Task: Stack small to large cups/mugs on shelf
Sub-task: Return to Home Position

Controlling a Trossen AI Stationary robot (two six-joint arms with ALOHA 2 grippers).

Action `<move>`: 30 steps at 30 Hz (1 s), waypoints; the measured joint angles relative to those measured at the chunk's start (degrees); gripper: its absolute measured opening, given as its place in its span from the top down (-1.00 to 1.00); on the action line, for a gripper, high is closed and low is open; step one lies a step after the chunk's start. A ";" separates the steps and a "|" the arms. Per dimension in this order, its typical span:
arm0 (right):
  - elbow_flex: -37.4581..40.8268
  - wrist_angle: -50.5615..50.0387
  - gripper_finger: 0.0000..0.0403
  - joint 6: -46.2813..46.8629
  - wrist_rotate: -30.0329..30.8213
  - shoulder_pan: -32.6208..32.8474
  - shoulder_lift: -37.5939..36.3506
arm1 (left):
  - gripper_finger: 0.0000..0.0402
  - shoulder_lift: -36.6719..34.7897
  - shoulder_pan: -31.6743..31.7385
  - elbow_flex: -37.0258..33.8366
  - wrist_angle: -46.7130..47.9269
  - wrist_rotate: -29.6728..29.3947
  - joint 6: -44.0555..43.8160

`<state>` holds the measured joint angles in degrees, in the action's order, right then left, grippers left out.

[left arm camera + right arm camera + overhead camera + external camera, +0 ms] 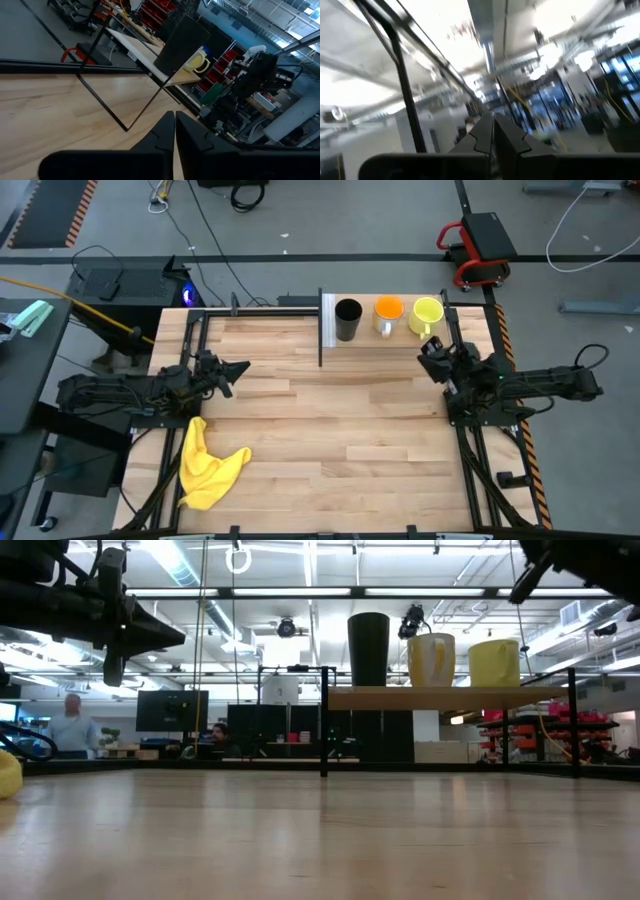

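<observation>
Lining shelf (450, 697), black cup (347, 319), orange mug (388, 310), yellow mug (427, 313), left claw (174, 116), right claw (493, 116) clenched

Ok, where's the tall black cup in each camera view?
High view: tall black cup on the light wooden shelf board, beside its white end panel.
Low view: cup leftmost on that board.
Left wrist view: nearest cup on the board.
Right wrist view: not in it.
Shared landmark: the shelf board.

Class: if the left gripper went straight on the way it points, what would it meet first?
Left gripper: probably the shelf at its white end panel, near the black cup; the way between looks free. Height is unclear, so it might pass over.
</observation>
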<state>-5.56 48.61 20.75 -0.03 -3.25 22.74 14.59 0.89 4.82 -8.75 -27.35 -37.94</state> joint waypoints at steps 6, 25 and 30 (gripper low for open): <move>0.00 5.88 0.89 -0.29 -0.02 -1.28 -2.44 | 0.85 0.00 0.02 0.00 0.00 0.00 -1.21; 0.55 -12.35 0.89 -0.94 0.18 -3.39 -11.82 | 0.88 0.00 0.00 0.02 0.02 0.00 2.48; 0.55 -22.63 0.89 -1.01 0.26 -3.39 -11.65 | 0.85 0.00 0.01 0.04 0.62 -0.02 10.00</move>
<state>-5.02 25.97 19.75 0.23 -6.63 11.09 14.59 0.90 4.86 -8.13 -27.38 -27.94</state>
